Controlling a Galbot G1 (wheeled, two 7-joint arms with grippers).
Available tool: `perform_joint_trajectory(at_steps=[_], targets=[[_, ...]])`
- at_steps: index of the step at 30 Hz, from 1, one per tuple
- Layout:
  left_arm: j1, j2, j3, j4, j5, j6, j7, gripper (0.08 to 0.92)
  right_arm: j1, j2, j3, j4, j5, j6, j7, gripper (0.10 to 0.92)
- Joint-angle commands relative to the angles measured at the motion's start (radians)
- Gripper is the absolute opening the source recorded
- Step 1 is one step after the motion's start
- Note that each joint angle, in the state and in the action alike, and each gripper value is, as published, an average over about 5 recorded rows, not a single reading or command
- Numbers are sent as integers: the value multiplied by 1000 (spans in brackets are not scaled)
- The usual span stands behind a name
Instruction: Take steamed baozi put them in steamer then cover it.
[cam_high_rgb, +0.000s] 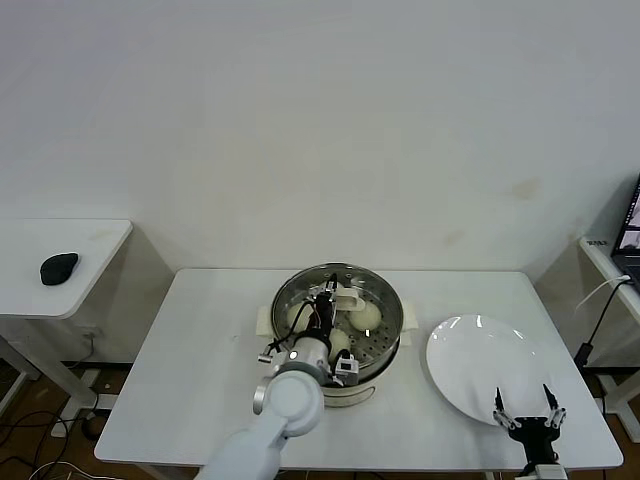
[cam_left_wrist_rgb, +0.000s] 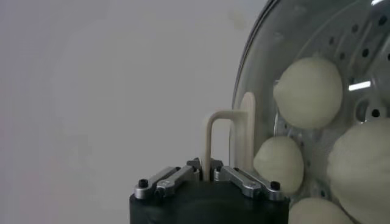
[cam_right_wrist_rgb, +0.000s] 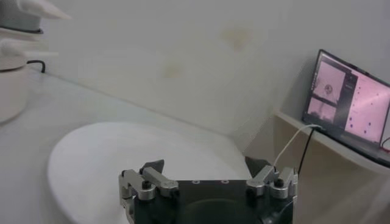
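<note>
Steamed baozi (cam_high_rgb: 368, 315): cream-white buns lying inside the steamer (cam_high_rgb: 385, 345), on its perforated tray; the head view shows three in part, the left arm hiding the rest, while the left wrist view shows four (cam_left_wrist_rgb: 308, 91), two of them cut off at the picture's edge. Steamer: round shiny steel pot on a white base, standing near the middle of the white table (cam_high_rgb: 190, 350); its near wall is partly masked by the arm's wrist. Cover (cam_left_wrist_rgb: 256, 79): clear glass lid with a metal rim, seen through its glass in the left wrist view; whether the rim rests fully on the pot cannot be made out. Its cream handle (cam_left_wrist_rgb: 228, 137) stands upright at the centre. Left gripper (cam_high_rgb: 332, 300): over the steamer, fingers clenched on the cover's handle, the dark fingertips showing on either side of it in the wrist view. Right gripper (cam_high_rgb: 527, 407): at the near right edge of the table, over the near rim of the white plate (cam_high_rgb: 470, 365), fingers spread apart and holding nothing; the arm behind it is cut off. Plate: flat, bare, just right of the steamer and apart from it. Side table (cam_high_rgb: 90, 250): to the left, carrying a dark computer mouse. Laptop screen (cam_right_wrist_rgb: 350, 103): lit, on a shelf at far right, partly cut off.
</note>
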Motion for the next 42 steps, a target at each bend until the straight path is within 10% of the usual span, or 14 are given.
perform_joint_trajectory(at_steps=[1, 23, 32, 37, 42], targets=[[3, -12, -3, -1, 2, -4, -9, 175, 1, -1, -2, -3, -1, 0, -1, 823], [349, 126, -134, -417, -176, -63, -75, 781, -24, -18, -8, 10, -1, 5, -2, 823], [739, 213, -545, -590, -920, -304, -424, 823, -40, -14, -25, 25, 8, 11, -1, 823], [921, 179, -764, -442, -1437, -597, -479, 823, -70, -41, -63, 62, 54, 22, 6, 823], [1023, 177, -772, -393, -1700, -598, -526, 823, -131, -97, -104, 136, 120, 14, 7, 823]])
